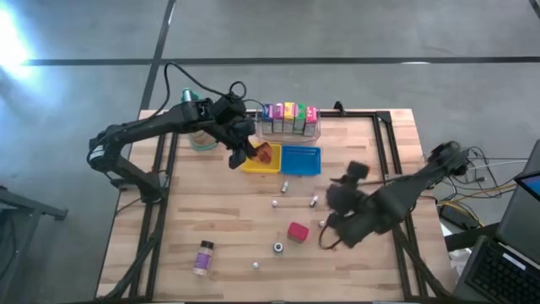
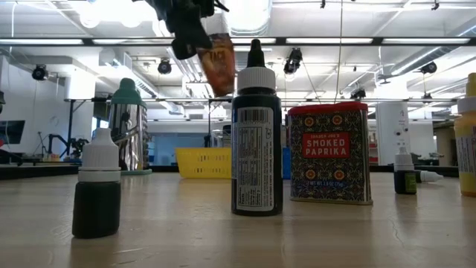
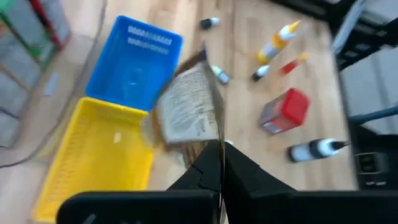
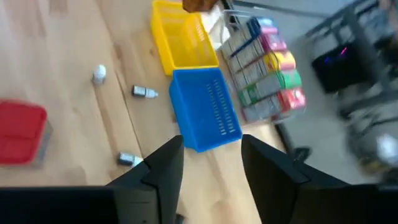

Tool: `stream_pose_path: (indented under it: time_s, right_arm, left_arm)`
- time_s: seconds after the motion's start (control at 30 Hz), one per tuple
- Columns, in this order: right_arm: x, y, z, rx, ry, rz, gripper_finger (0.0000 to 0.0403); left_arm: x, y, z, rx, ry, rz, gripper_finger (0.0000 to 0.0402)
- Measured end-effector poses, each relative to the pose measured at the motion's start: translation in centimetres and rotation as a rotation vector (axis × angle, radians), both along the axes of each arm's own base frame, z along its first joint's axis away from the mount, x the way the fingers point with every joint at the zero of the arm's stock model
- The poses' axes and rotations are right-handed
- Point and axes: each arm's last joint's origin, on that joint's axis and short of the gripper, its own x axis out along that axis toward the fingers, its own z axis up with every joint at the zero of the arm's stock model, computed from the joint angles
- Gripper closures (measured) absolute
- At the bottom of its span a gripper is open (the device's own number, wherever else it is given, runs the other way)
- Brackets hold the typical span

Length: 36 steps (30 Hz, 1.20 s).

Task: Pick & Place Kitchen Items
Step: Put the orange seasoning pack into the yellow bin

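My left gripper (image 1: 243, 154) hangs over the yellow tray (image 1: 260, 163) at the back of the table, shut on an orange pouch (image 1: 265, 154). The low view shows the pouch (image 2: 219, 63) high in the air. My right gripper (image 4: 211, 155) is open and empty above the table's right middle, facing the blue tray (image 4: 205, 109). A red paprika tin (image 1: 297, 231) stands near the middle front. Coloured cartons (image 1: 289, 116) stand in a row in the clear bin behind the trays. Small bottles lie scattered on the wood. My left gripper pinches the pouch at one end (image 3: 208, 142) between its two shut fingers. The fingers slant downward from the table's left. The pouch sticks out past the fingertips with its printed back (image 3: 186, 112) showing, tilted and lifted clear above the trays.
A tall tan container with a teal top (image 1: 199, 135) stands left of the yellow tray. A spice jar (image 1: 203, 256) lies at the front left. In the low view a black dropper bottle (image 2: 256, 130) and a white-capped bottle (image 2: 97, 190) stand close to the camera.
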Motion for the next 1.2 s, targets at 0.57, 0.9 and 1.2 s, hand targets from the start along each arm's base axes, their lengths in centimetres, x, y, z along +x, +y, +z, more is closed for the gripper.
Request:
stream_pose_path:
  time_s: [0.57,0.9,1.2]
  right_arm:
    - [-11.1,-7.7,-2.7,0.440,-0.542,-0.029,0.0298]
    - [-13.5,-9.7,-4.1,0.458,-0.719,0.026,0.0308]
    - [-13.7,-10.3,-4.1,0.373,-0.747,-0.033,0.0317]
  left_arm:
    - [-0.3,1.8,-1.3,0.380,0.120,-0.041,0.0399]
    - [-0.6,4.6,-5.5,0.378,0.235,-0.032,0.0399]
    - [0.6,5.4,-8.3,0.366,0.263,-0.040,0.0399]
